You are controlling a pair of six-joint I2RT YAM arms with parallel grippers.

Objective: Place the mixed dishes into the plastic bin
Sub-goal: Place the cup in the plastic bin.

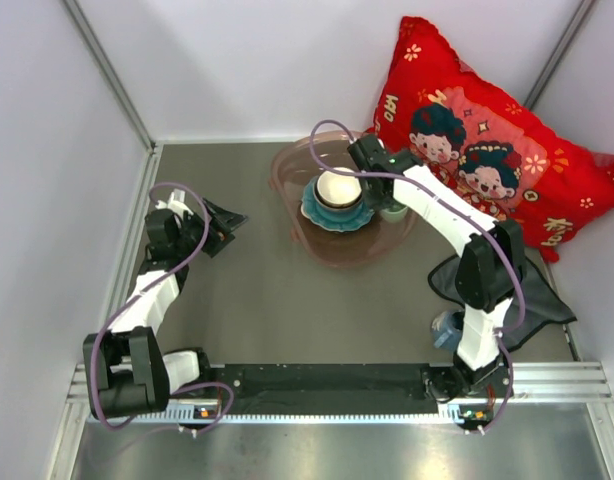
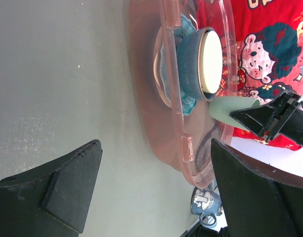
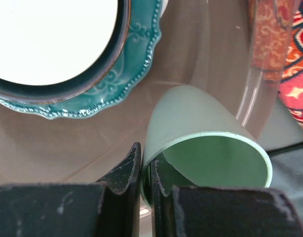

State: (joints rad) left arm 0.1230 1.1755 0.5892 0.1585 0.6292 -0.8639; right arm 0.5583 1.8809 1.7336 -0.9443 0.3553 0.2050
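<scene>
**A:** Where is the pale green cup (image 3: 191, 118)? From overhead I get only a sliver of it under the right forearm.

**B:** The right wrist camera has it plainly. The right gripper (image 3: 145, 160) is clamped on the cup's rim, the thin wall pinched between both fingers. The cup is tilted, mouth toward the lens. It is inside the plastic bin (image 1: 317, 250), between the teal scalloped plate (image 3: 141, 64) and the bin's right wall. I cannot tell whether it touches the bin's floor.

**A:** And the plate?

**B:** It lies in the middle of the bin with a blue bowl (image 2: 188, 54), a cream bowl nested inside, sitting on it. The left wrist view shows the bowl's blue outer wall. Overhead you see mostly the cream bowl.

**A:** The bin itself?

**B:** It is on the table (image 1: 277, 320), toward the far edge and a little right of the middle. The red pillow (image 1: 477, 130) fills the far right corner just beyond it.

**A:** The left gripper (image 1: 225, 225)?

**B:** Its jaws are wide apart and hold nothing. It is near the table's left edge, well apart from the bin and pointed at it. Its own camera looks between the fingers at the bin's side.

**A:** Anything outside the bin?

**B:** A small blue mug (image 1: 445, 330). Overhead it is half hidden by the right arm, toward the table's near right corner, by the dark grey cloth (image 1: 542, 300). The left wrist view catches it beyond the bin and shows a printed picture on its side.
</scene>
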